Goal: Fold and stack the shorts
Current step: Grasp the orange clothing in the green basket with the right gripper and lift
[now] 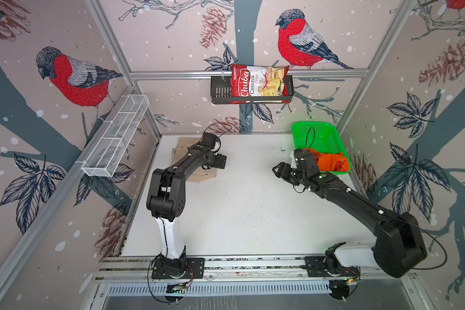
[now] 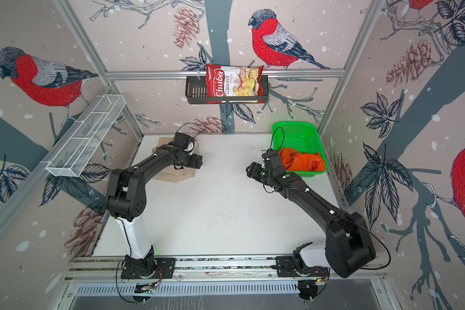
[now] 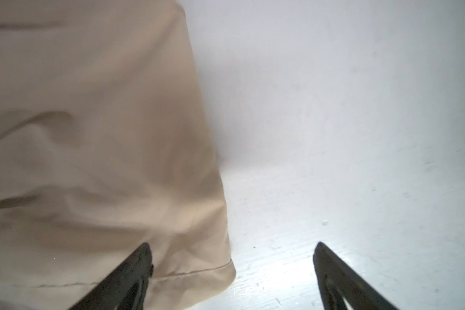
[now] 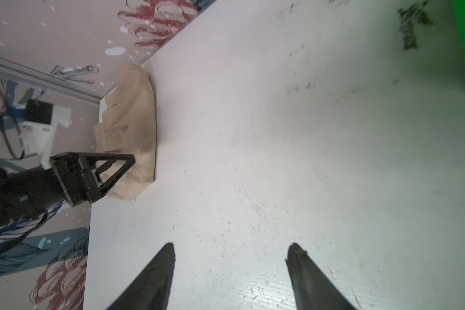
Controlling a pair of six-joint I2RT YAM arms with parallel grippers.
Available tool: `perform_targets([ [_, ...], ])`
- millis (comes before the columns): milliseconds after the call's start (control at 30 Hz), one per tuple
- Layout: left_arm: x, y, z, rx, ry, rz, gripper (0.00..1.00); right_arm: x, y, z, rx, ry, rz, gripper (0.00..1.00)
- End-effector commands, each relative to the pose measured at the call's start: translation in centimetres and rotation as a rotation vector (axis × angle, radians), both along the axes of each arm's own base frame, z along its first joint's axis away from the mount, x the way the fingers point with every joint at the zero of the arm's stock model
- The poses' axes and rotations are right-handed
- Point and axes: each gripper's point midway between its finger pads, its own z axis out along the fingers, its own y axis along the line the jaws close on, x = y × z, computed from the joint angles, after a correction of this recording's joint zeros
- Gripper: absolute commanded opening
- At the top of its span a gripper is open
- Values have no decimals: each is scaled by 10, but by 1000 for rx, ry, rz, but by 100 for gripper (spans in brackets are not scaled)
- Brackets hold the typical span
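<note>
- We see the beige shorts at the far left of the white table, near the back corner. They are folded into a flat, slightly wrinkled rectangle, partly hidden under the left arm in both top views.
- The left gripper hangs over the near edge of those shorts, jaws spread wide with nothing clamped.
- In the left wrist view, one of its fingers sits over the hemmed corner of the beige cloth and the other is over bare table (whether it touches the cloth, we cannot tell).
- The orange shorts are bunched up, unfolded, in the near end of the green basket. The basket stands at the far right of the table, close to the wall.
- The right gripper is just left of the basket over bare table, pointing toward the middle. Its jaws are partly apart and empty (the right wrist view shows only tabletop between its fingers).
- The two pairs lie well apart on opposite sides of the table, not stacked.
- On the back wall (background) a chips bag sits in a black rack.
- A white wire shelf hangs on the left wall.
</note>
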Motion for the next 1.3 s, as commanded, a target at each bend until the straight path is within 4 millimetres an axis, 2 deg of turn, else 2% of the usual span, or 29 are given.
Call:
perform_targets([
  [0, -3, -7, 33, -81, -79, 14, 93, 13, -33, 17, -130, -41, -21, 68],
  [100, -13, -11, 56, -166, -149, 18, 93, 32, -75, 35, -250, -76, -88, 69],
  [167, -23, -13, 64, -215, -181, 25, 93, 45, -104, 42, -316, -79, -133, 70],
  [233, -32, -15, 69, -261, -209, 28, 93, 58, -138, 41, -387, -40, -206, 73],
  [300, -41, -18, 70, -297, -224, 17, 93, 67, -163, 34, -428, 23, -251, 76],
  [400, -49, -19, 63, -324, -219, 10, 93, 73, -185, 10, -450, 171, -284, 79],
  [533, -56, -20, 50, -320, -176, 5, 93, 69, -206, -25, -558, 334, -354, 80],
  [600, -58, -20, 48, -322, -174, 0, 93, 71, -217, -31, -608, 343, -410, 81],
  [700, -59, -20, 51, -328, -185, -2, 93, 78, -222, -45, -592, 355, -428, 80],
  [733, -59, -21, 51, -330, -188, -3, 93, 82, -223, -50, -581, 360, -428, 78],
  [767, -59, -20, 51, -329, -189, -3, 93, 84, -223, -55, -568, 368, -425, 69],
  [800, -59, -20, 53, -329, -192, -2, 93, 86, -224, -58, -557, 373, -427, 48],
  [833, -60, -20, 54, -330, -191, -1, 93, 89, -225, -58, -554, 363, -430, 36],
  [900, -60, -19, 60, -329, -205, -1, 93, 96, -224, -46, -543, 318, -431, 27],
  [967, -62, -18, 68, -331, -226, 0, 93, 104, -222, -20, -500, 234, -429, 20],
  [1100, -65, -14, 85, -336, -279, 8, 93, 116, -213, 53, -392, 13, -394, 10],
  [1167, -67, -13, 90, -340, -293, 11, 92, 116, -213, 92, -374, -87, -406, 2],
  [1267, -68, -13, 94, -349, -312, 14, 92, 113, -215, 147, -355, -239, -432, 1],
])
